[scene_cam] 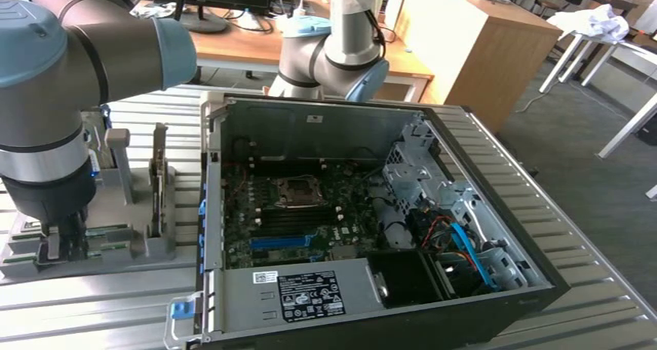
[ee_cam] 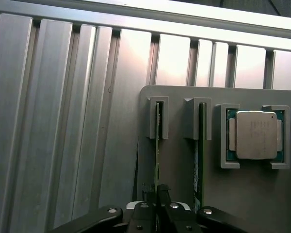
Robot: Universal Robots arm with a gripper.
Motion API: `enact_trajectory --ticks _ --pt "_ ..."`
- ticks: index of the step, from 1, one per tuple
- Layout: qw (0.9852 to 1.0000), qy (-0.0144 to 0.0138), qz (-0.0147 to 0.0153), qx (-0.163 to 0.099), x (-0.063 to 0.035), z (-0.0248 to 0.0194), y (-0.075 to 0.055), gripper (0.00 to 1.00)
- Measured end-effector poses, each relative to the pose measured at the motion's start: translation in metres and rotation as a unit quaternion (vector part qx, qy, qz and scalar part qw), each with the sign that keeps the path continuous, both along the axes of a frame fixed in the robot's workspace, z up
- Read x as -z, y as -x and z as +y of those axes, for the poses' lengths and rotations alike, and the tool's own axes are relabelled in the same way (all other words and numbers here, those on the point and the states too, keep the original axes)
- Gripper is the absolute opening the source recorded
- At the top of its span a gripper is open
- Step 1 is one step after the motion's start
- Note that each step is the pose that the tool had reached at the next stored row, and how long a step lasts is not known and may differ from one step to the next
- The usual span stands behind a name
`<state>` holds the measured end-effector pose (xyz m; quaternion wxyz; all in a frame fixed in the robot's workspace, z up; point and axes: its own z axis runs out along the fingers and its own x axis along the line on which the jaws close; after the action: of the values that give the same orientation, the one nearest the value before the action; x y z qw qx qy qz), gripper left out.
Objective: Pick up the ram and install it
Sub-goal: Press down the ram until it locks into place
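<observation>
Standing on edge in a slot of the grey holder (ee_cam: 177,165), the ram (ee_cam: 157,141) sits beside a second green stick (ee_cam: 200,155) and a processor (ee_cam: 256,135). The gripper (ee_cam: 157,193) is closing on the ram's thin board, jaws not yet against both faces.

The tabletop (scene_cam: 580,235) is a ribbed, silvery metal surface of long parallel slats. Toward the exterior view's left, a flat grey holder plate (scene_cam: 154,248) with upright slotted posts lies on it. Just beside the plate, across the middle, rests a black computer case (scene_cam: 308,131) with its open side facing up.
</observation>
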<state>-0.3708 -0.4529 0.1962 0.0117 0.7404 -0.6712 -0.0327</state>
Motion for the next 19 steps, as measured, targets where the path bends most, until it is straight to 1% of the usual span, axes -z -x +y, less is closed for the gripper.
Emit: enact_trajectory --ticks 1,2,3,15,19 --pt "1.0 0.0 0.0 0.0 0.0 0.0 0.0 0.16" --pt "1.0 0.0 0.0 0.0 0.0 0.0 0.0 0.16" --pt "1.0 0.0 0.0 0.0 0.0 0.0 0.0 0.13" --pt "1.0 0.0 -0.0001 0.0 -0.0002 0.0 0.0 0.12" --pt "1.0 0.0001 0.0 -0.001 -0.0075 0.0 0.0 0.12"
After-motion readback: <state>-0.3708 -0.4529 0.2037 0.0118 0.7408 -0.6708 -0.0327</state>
